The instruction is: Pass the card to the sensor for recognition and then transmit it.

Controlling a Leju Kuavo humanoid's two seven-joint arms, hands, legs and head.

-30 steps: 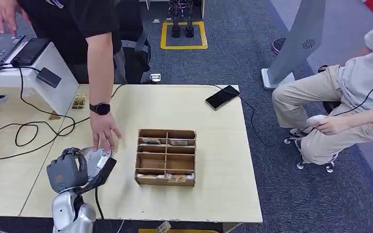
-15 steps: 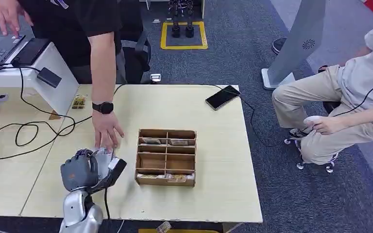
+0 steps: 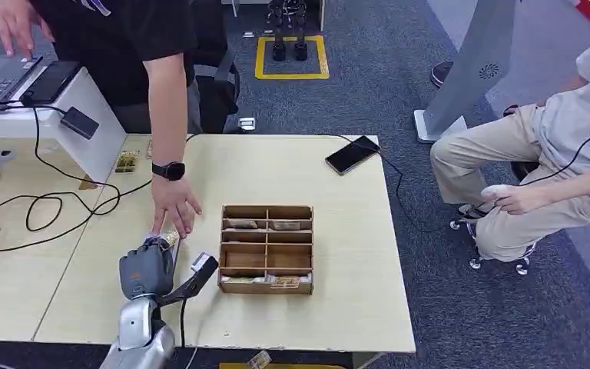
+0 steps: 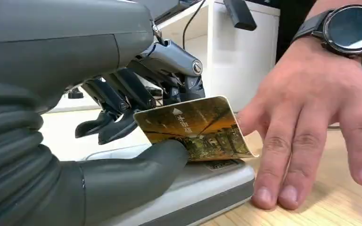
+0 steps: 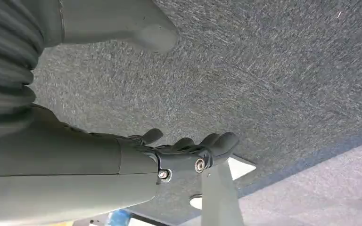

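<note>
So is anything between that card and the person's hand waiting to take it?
Nothing visible. The left hand holds the card just above the sensor, and the person's hand has its fingertips right at the card's far edge.

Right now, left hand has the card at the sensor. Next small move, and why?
Probably carry the card across to the person's hand. The left hand pinches it between thumb and fingers just above the sensor, so the reading looks done or nearly so. The person's fingertips rest on the table beside the sensor, close to the card's free edge. Whether it registered, I cannot tell.
</note>
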